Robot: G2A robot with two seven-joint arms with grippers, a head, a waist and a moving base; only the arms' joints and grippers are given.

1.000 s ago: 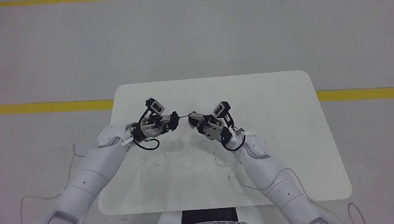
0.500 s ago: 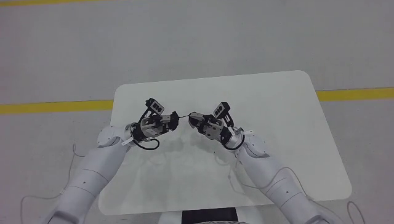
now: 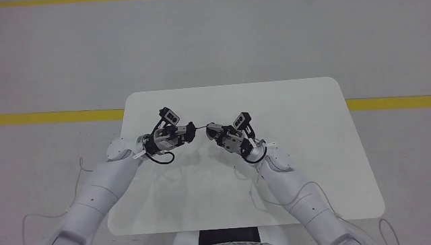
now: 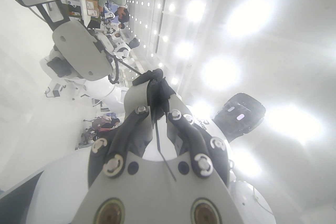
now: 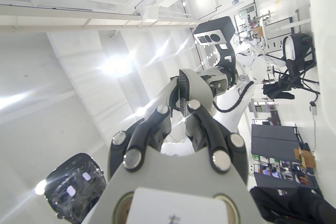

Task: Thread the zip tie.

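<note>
Above the middle of the white table (image 3: 303, 110) my two grippers face each other, tips a short gap apart. A thin black zip tie (image 3: 201, 125) bridges that gap. My left gripper (image 3: 190, 132) is shut on the zip tie (image 4: 160, 141); in the left wrist view (image 4: 155, 82) the strap's tail runs back from the pinched pads over the palm, and another thin stretch leads off toward the other arm. My right gripper (image 3: 211, 131) is shut as well, with a fine black strip pinched between its ribbed pads in the right wrist view (image 5: 180, 93).
The table top around the grippers is bare white, with rounded corners and its far edge a little beyond the arms. Grey floor with a yellow line (image 3: 60, 117) lies around the table.
</note>
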